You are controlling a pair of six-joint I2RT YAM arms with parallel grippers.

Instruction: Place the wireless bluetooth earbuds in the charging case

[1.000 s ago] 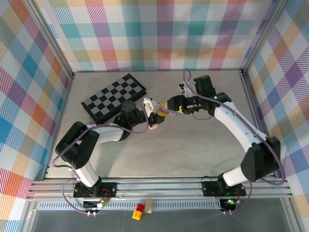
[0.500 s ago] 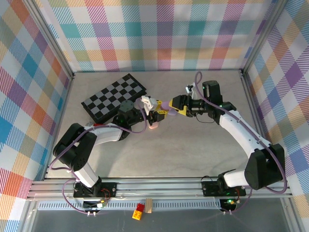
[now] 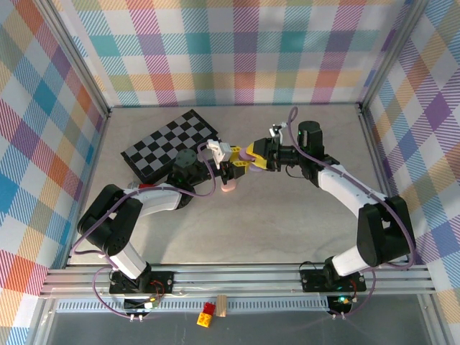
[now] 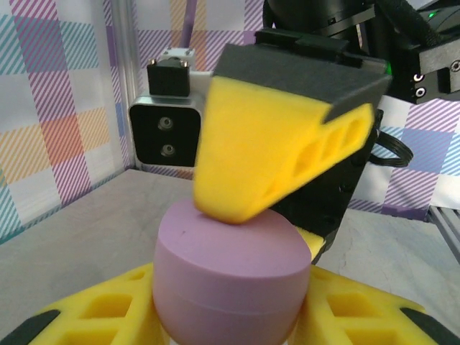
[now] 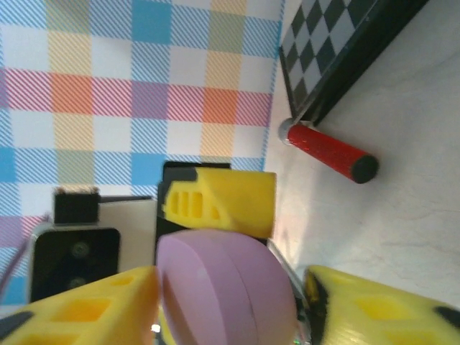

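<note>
Above the middle of the worktop (image 3: 287, 230), my left hand (image 4: 226, 320) was clamped on the lavender charging case (image 4: 230, 259), a smooth, matt, rounded oval with a fine lid seam. My right hand (image 5: 230, 305) straddled it between ribbed yellow fingers (image 4: 251, 165); whether it gripped, I could not tell. Opposed squeezing could twist the slick shell free.

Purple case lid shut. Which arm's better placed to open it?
Right, probably. The left gripper clamps the base of the purple charging case; the right gripper straddles it, one finger resting on the lid.
</note>
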